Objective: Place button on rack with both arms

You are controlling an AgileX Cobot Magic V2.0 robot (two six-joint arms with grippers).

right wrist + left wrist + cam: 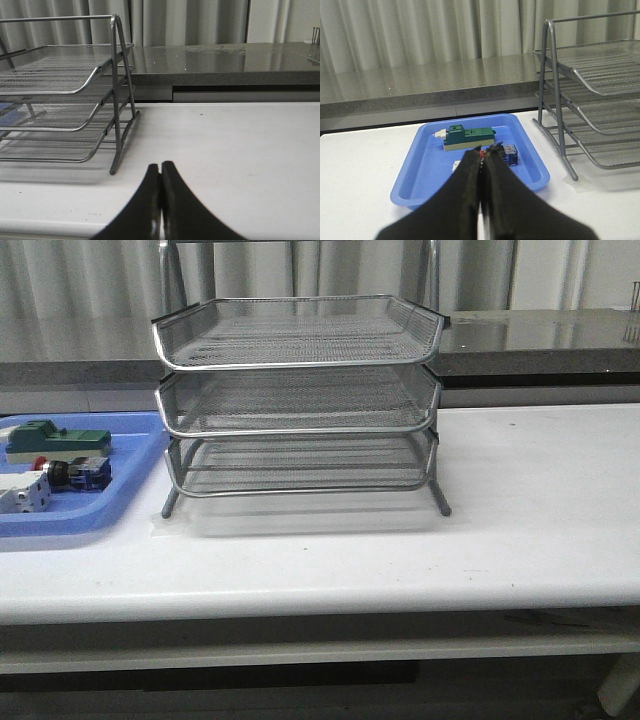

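Observation:
The button [75, 473] lies on its side in the blue tray [138, 455] at the table's left, red head pointing left, blue-black block to the right. The silver wire-mesh rack [300, 400] stands mid-table, all three tiers bare. In the left wrist view my left gripper [483, 150] is shut with nothing in it, above the tray's near side; its fingertips hide most of the button [510, 154]. My right gripper [161, 165] is shut and holds nothing, high over bare table to the right of the rack [60, 100]. Neither gripper shows in the front view.
A green block-shaped component [60, 440] and a white boxy component [22, 495] share the blue tray [430, 165] with the button. The rack [600, 100] stands just right of the tray. A grey counter [540, 340] runs behind the table.

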